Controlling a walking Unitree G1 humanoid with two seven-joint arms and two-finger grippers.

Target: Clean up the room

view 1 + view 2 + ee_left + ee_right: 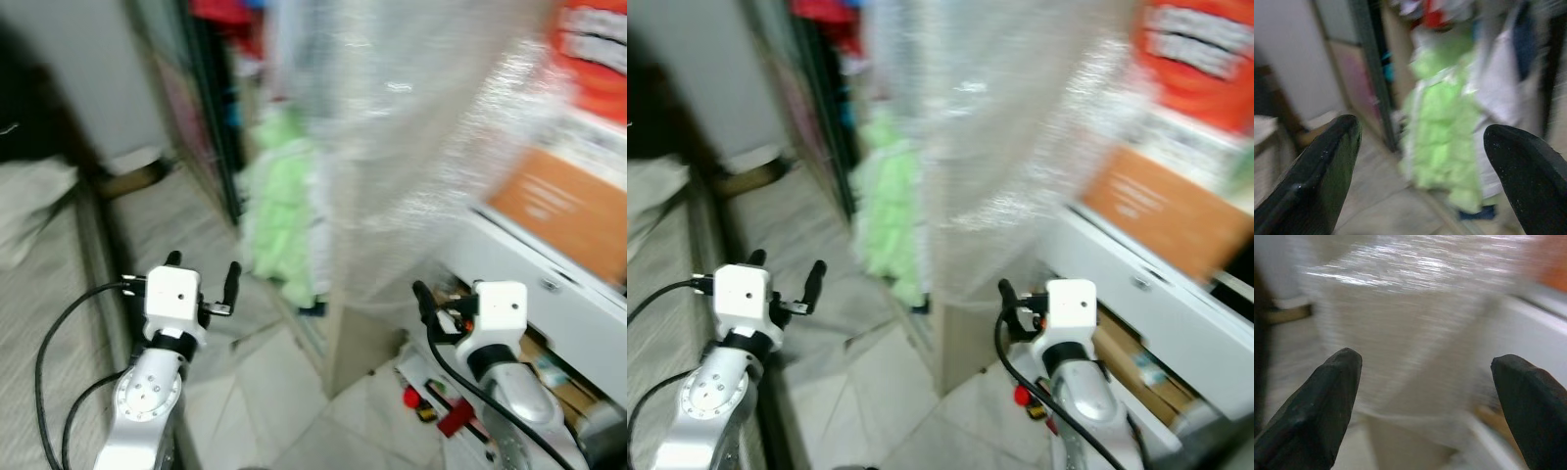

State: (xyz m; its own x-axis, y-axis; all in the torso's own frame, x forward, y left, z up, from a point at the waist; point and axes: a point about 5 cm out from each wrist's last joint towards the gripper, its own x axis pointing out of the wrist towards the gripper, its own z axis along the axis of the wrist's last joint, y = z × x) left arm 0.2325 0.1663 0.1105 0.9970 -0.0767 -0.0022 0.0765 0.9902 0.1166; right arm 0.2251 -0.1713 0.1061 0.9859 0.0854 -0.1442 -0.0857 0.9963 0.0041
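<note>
Left pincer [1420,161] wide, empty, facing green clothes [1442,132]. Right pincer [1425,401] wide, empty, facing plastic wrap [1415,333]. Head views blurred.

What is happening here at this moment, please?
The robot is in a cluttered room and is holding nothing. The left gripper and the right gripper are both raised in front of it with their fingers open. The left one faces a light green garment hanging beside a dark frame. The right one faces a tall object wrapped in clear plastic. A white drawer stands open on the robot's right, and small red items lie on the tiled floor. The pictures are blurred.
</note>
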